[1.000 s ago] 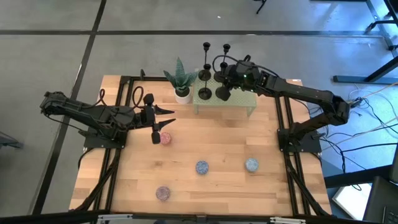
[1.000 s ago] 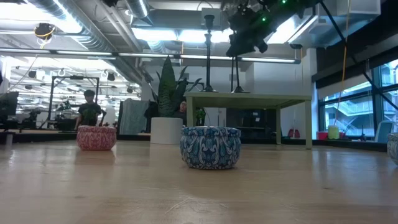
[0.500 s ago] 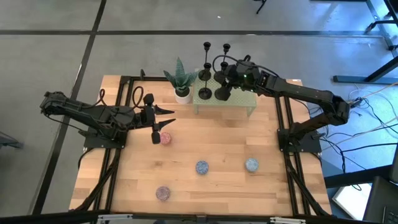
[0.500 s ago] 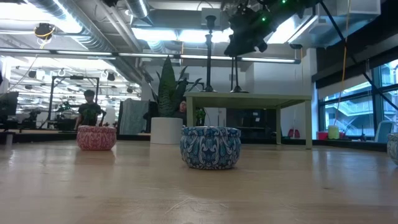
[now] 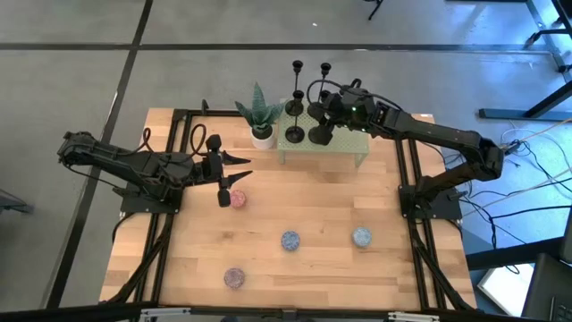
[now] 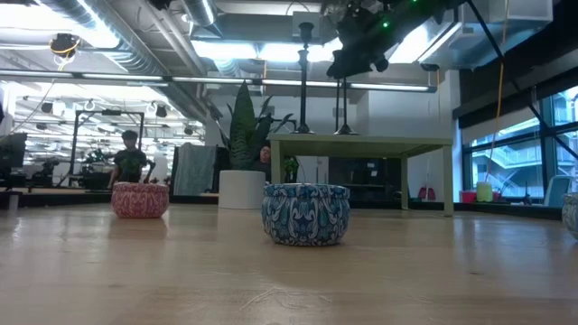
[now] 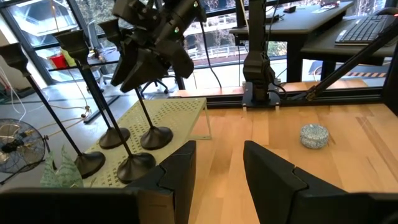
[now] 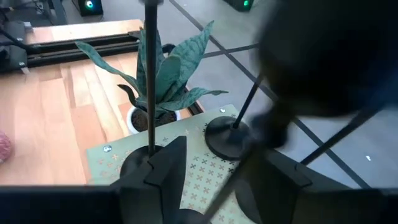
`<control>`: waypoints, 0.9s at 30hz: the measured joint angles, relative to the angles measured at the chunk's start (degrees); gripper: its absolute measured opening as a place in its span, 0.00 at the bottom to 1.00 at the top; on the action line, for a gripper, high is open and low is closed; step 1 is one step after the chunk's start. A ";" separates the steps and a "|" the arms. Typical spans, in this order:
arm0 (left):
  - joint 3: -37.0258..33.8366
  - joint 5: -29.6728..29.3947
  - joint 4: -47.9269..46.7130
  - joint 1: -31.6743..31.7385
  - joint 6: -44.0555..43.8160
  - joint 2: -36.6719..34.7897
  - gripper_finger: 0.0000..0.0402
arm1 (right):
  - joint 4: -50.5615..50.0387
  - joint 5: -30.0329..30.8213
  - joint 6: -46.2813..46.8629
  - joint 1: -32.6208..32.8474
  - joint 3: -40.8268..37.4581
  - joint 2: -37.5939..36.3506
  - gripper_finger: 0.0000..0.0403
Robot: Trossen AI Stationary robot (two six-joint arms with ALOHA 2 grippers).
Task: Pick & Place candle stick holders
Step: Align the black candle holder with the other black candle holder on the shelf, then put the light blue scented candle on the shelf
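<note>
A wooden table carries a green stand bearing four candle stick holders. The right gripper hovers among them, fingers parted, grasping nothing. Risk: a sideways move topples neighbouring stems. The left gripper waits open mid-table.

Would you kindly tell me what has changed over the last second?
The right gripper has risen slightly over the green stand, its fingers apart around one stem, seemingly letting go. The left gripper, the four candle stick holders and the plant stayed put.
</note>
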 joint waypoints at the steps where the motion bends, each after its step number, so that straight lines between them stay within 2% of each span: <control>1: 0.00 0.00 0.01 0.00 0.01 0.00 0.32 | -0.09 -0.02 0.00 0.00 0.00 -0.52 0.41; 17: 0.00 0.00 0.01 -0.02 0.02 0.00 0.32 | -9.48 -1.99 1.63 0.43 0.00 -7.54 0.41; 23: 0.00 0.00 0.01 -0.01 0.02 0.00 0.32 | -18.72 -1.98 1.94 3.33 0.00 -11.17 0.41; 27: 0.00 0.00 0.01 0.00 0.02 0.00 0.32 | -27.08 -1.99 6.60 5.30 0.00 -11.97 0.41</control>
